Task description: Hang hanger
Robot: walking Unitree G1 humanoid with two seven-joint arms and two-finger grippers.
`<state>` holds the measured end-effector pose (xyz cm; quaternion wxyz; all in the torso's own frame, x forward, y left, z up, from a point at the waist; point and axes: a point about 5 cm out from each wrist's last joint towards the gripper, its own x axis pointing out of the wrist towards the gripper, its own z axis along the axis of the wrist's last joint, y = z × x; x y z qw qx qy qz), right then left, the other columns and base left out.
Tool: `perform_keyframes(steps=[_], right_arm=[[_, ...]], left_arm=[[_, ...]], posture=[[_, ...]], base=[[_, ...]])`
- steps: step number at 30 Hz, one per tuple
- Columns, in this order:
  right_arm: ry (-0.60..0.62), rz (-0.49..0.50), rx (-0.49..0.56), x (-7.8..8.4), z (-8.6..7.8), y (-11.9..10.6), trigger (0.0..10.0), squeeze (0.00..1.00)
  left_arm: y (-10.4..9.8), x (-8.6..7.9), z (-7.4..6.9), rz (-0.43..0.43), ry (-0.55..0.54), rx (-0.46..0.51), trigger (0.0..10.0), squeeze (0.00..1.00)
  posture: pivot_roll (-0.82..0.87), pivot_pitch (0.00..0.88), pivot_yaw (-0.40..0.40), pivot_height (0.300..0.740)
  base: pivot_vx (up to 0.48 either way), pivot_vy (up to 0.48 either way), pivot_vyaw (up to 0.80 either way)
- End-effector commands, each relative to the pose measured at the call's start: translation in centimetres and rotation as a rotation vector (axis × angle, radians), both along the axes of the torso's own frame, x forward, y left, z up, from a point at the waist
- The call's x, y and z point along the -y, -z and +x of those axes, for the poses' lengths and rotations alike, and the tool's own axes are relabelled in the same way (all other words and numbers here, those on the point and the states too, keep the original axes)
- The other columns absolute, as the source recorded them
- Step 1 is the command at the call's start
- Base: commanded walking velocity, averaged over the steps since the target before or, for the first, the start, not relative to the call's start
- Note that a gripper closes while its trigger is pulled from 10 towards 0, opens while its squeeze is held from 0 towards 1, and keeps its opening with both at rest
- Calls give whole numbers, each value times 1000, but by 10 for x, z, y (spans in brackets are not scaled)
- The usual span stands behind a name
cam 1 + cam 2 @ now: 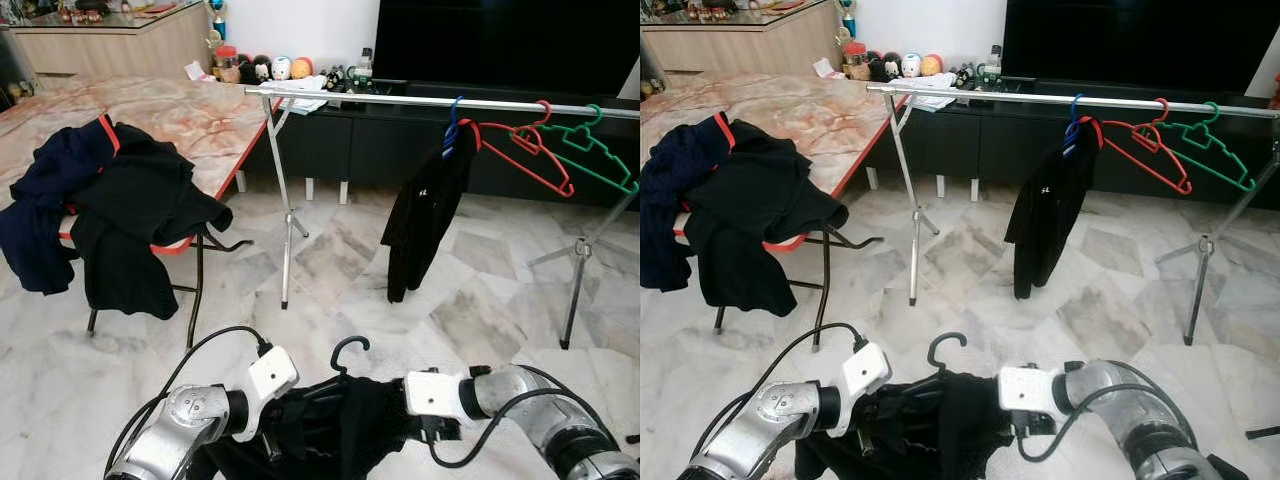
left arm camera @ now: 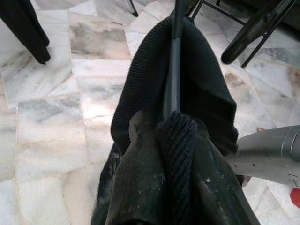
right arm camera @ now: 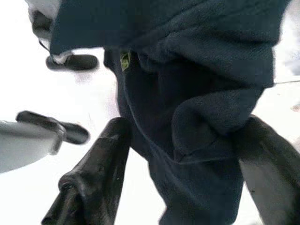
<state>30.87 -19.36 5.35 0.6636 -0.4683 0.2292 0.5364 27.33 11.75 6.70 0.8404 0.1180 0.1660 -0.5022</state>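
Observation:
A black hanger, its hook (image 1: 350,349) pointing up, carries a black knit garment (image 1: 335,425) low in front of me between both arms. My left gripper (image 2: 172,129) is shut on the garment and the hanger's arm (image 2: 174,61), with fabric draped over its fingers. My right gripper (image 3: 187,129) is at the garment's other side, fingers (image 3: 96,176) spread wide with a thick fold of cloth hanging between them. The silver clothes rail (image 1: 400,100) stands ahead, well above the hook.
On the rail hang a black garment on a blue hanger (image 1: 425,215), a red hanger (image 1: 525,150) and a green hanger (image 1: 590,150). The rail's tripod legs (image 1: 288,225) (image 1: 578,275) stand on the marble floor. A folding table (image 1: 215,125) with dark clothes (image 1: 110,210) is at left.

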Motion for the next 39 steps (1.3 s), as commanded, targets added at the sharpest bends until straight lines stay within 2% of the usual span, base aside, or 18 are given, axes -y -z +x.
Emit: perform_keyframes(steps=[1, 3, 4, 6, 7, 8, 9, 10, 13, 15, 19, 20, 24, 25, 27, 30, 35, 39], right_arm=[[87, -91, 74, 16, 3, 4, 10000, 0], [130, -86, 113, 17, 6, 3, 10000, 0], [251, 2, 190, 15, 14, -2, 10000, 0], [319, 91, 223, 13, 19, -7, 10000, 0], [408, 236, 271, 9, 25, -16, 10000, 0], [434, 280, 287, 9, 26, -19, 10000, 0], [434, 280, 287, 9, 26, -19, 10000, 0], [591, 461, 351, 10, 32, -29, 10000, 0], [805, 628, 409, 16, 34, -30, 10000, 0], [1014, 639, 393, 23, 24, -9, 10000, 0], [1232, 624, 309, 28, 4, 23, 10000, 0], [1392, 595, 247, 32, -15, 46, 10000, 0], [1581, 565, 140, 33, -43, 75, 10000, 0], [1691, 545, 62, 30, -66, 94, 10000, 0], [1801, 536, -9, 29, -85, 108, 10000, 0], [1894, 494, -75, 25, -108, 123, 10000, 0], [1899, 521, -101, 18, -115, 128, 10000, 0], [1830, 498, -102, 12, -115, 129, 10000, 0]], left_arm=[[-15, -6, 9, -36, -64, 86, 0, 0], [-15, -6, 10, -44, -79, 93, 0, 0], [-16, -5, 10, -70, -91, 98, 0, 0], [-15, -5, 10, -82, -109, 100, 0, 0], [-14, -5, 9, -95, -135, 101, 471, 0], [-13, -5, 9, -97, -141, 103, 2510, 0], [-13, -5, 9, -97, -141, 103, 2510, 0], [-10, -8, 11, -110, -203, 114, 10000, 0], [-6, -9, 13, -100, -274, 133, 10000, 0], [-2, -13, 17, -89, -374, 154, 10000, 0], [-3, -21, 23, -91, -504, 204, 10000, 0], [-4, -26, 25, -117, -564, 221, 10000, 0], [-4, -31, 24, -127, -618, 243, 10000, 0], [-2, -35, 22, -124, -663, 264, 10000, 0], [0, -38, 21, -129, -703, 273, 10000, 0], [3, -45, 18, -122, -756, 283, 10000, 0], [7, -53, 18, -56, -793, 303, 10000, 0], [7, -63, 21, -81, -891, 305, 10000, 0]], posture=[[25, 38, 6, 740], [25, 37, 8, 740], [26, 37, 8, 740], [23, 35, 10, 740], [20, 31, 8, 740], [20, 31, 8, 740], [20, 31, 8, 740], [18, 25, 7, 740], [18, 20, 10, 740], [14, 9, 15, 740], [11, 0, 17, 740], [10, 0, 17, 740], [17, 0, 18, 740], [13, 0, 27, 740], [10, 0, 34, 740], [15, 0, 34, 740], [9, 0, 42, 740], [2, 0, 49, 740]], base=[[0, 0, 0], [0, 0, 0], [0, 0, 0], [0, 0, 0], [0, 0, 0], [0, 0, 0], [0, 0, 0], [0, 0, 0], [0, 0, 0], [0, 0, 0], [0, 0, 0], [0, 0, 0], [0, 0, 0], [0, 0, 0], [0, 0, 0], [0, 0, 0], [0, 0, 0], [149, 0, 0]])
